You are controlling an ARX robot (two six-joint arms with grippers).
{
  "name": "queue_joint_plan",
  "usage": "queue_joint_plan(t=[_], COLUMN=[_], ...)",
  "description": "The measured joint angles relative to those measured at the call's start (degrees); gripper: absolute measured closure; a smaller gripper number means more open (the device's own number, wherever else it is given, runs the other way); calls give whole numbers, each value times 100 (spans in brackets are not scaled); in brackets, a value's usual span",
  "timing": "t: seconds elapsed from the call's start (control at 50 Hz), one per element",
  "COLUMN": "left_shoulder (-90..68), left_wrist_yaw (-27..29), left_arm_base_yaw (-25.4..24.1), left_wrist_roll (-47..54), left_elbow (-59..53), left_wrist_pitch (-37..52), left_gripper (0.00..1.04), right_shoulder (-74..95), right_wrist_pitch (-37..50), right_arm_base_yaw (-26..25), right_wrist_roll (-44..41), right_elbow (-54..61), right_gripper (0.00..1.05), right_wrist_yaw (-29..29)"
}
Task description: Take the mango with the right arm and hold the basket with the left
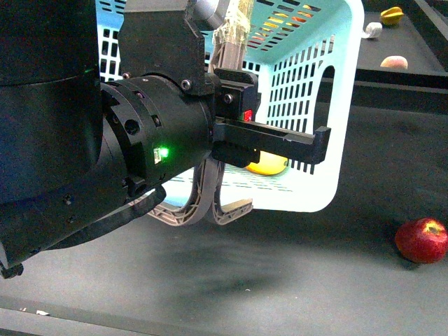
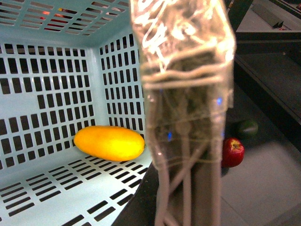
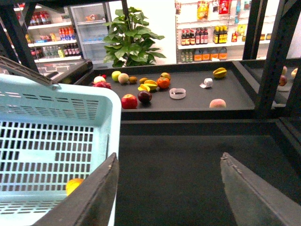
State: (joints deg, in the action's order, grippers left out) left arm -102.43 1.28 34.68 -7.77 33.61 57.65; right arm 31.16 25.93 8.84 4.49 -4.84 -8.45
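The light-turquoise basket (image 1: 329, 105) hangs tilted above the dark table. My left gripper (image 1: 308, 143), on the bulky black arm with the green light, is shut on the basket's two grey-brown handles (image 1: 210, 203). In the left wrist view the taped handles (image 2: 188, 179) fill the middle and hide the jaws. The yellow mango (image 2: 109, 142) lies inside the basket on its slotted floor, and it also shows in the front view (image 1: 268, 164). My right gripper (image 3: 169, 157) is open and empty, beside the basket's rim (image 3: 61, 94). A bit of the mango (image 3: 73, 185) shows behind its finger (image 3: 94, 197).
A red apple (image 1: 422, 239) lies on the dark table to the right of the basket, and also shows in the left wrist view (image 2: 232, 151). A far shelf (image 3: 188, 101) holds several fruits. Black frame posts (image 3: 270, 56) stand on the right.
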Motion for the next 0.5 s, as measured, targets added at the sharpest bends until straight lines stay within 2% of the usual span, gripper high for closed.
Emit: queue_joint_plan(t=[0.18,0.24,0.34,0.5], left_shoulder=[0,0,0,0], left_wrist_yaw=[4,4,2,4], left_arm_base_yaw=[0,0,0,0], left_wrist_roll=[0,-2,-2,-2], left_elbow=[0,0,0,0], left_wrist_pitch=[0,0,0,0], left_gripper=[100,100,100,100], right_shoulder=[-431,-625,-920,-1139], right_wrist_pitch=[-269,-426,-627,-623], right_arm_base_yaw=[-243,-614,-861,-866], right_wrist_roll=[-326,-372,-400,-426], right_elbow=[151,205,267,457], right_gripper=[69,82,103,103], right_wrist_yaw=[240,754,804,835])
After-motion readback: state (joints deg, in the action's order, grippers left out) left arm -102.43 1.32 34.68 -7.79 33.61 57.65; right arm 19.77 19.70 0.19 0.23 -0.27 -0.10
